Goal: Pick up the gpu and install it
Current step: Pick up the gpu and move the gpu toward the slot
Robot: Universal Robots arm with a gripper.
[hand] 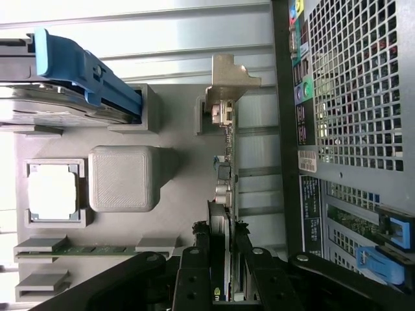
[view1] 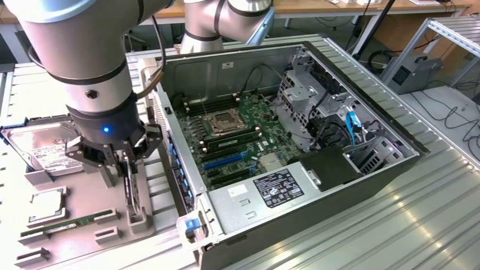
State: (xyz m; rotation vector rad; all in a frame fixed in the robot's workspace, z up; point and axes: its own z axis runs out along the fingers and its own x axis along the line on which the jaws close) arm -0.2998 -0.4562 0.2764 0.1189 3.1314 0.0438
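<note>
The gpu (view1: pixel 134 194) stands on edge in a grey holder on the parts tray (view1: pixel 90 250), just beside the open computer case (view1: pixel 375 169) on the exterior view's left. In the wrist view the gpu (hand: pixel 224 165) is a thin dark board with a silver bracket (hand: pixel 228 78) at its far end. My gripper (view1: pixel 126 169) has come down over the card from above. Its two black fingers (hand: pixel 201 240) sit tight against both faces of the card, so the gripper (hand: pixel 223 233) is shut on it. The card still rests in its holder.
On the tray lie a silver hard drive (view1: pixel 46 147), a CPU (view1: pixel 46 203) and a green RAM stick (view1: pixel 71 224). Inside the case, the motherboard (view1: pixel 240 132) shows blue expansion slots (view1: pixel 225 161). The case wall (view1: pixel 176 169) stands close beside the gripper.
</note>
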